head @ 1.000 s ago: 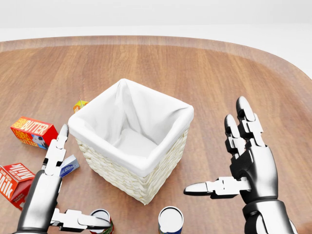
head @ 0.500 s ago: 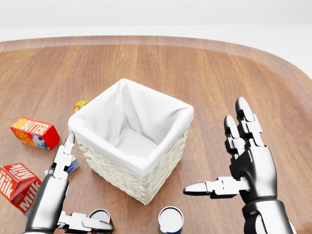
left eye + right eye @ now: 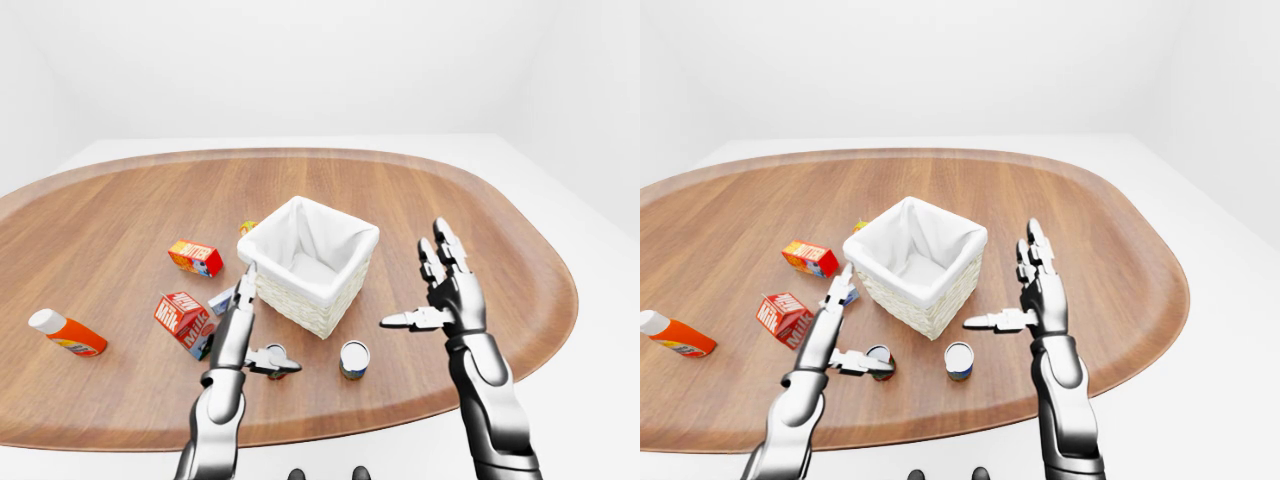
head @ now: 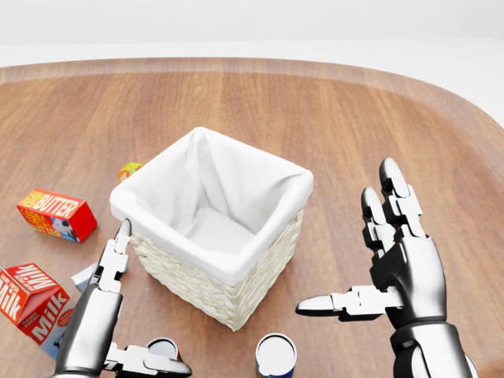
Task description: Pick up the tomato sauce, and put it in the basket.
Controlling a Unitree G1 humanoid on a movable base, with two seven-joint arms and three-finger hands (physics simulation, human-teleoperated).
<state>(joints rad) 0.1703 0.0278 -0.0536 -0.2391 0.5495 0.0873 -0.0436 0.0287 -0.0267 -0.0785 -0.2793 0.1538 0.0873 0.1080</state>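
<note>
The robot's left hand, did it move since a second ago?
Yes. In the head view the left hand has slid rightward, toward the basket. Its raised fingertip was beside the butter box; now it nearly touches the basket's wall.

A white-lined wicker basket (image 3: 310, 262) stands mid-table (image 3: 500, 230) between two open-fingered hands, the left hand (image 3: 240, 335) over a red-labelled can (image 3: 277, 358), a milk carton (image 3: 184, 320) beside it.

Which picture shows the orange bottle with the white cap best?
The left-eye view: the whole orange bottle lies on the table at the far left. The right-eye view cuts off its cap end at the left edge. The head view does not show it.
</note>
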